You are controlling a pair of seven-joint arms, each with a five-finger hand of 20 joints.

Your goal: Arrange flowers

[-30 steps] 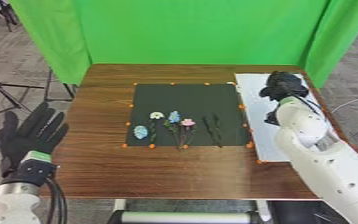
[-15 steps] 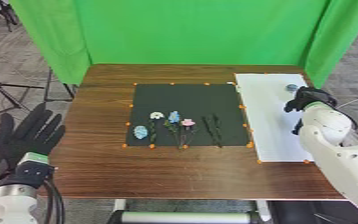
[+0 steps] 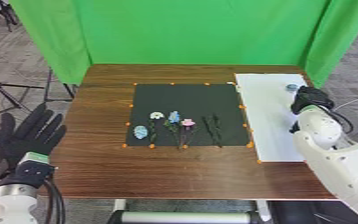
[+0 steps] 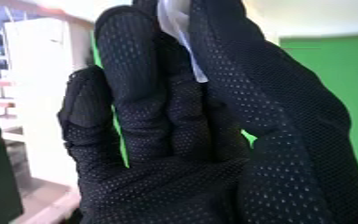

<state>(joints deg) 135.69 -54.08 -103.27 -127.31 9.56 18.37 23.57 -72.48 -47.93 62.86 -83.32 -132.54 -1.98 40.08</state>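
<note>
Right hand (image 3: 310, 97) displaced toward the white board's (image 3: 271, 135) outer edge, pinching a translucent strip (image 4: 177, 21): presumably preparation, next requiring controlled release before flower placement.

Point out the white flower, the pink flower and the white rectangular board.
White flower with dark green stem (image 3: 157, 115): head view, on its bloom.
Pink flower with thin green stem (image 3: 188, 122): head view, on its bloom.
White rectangular board (image 3: 269, 115): head view, on its bare surface.
</note>
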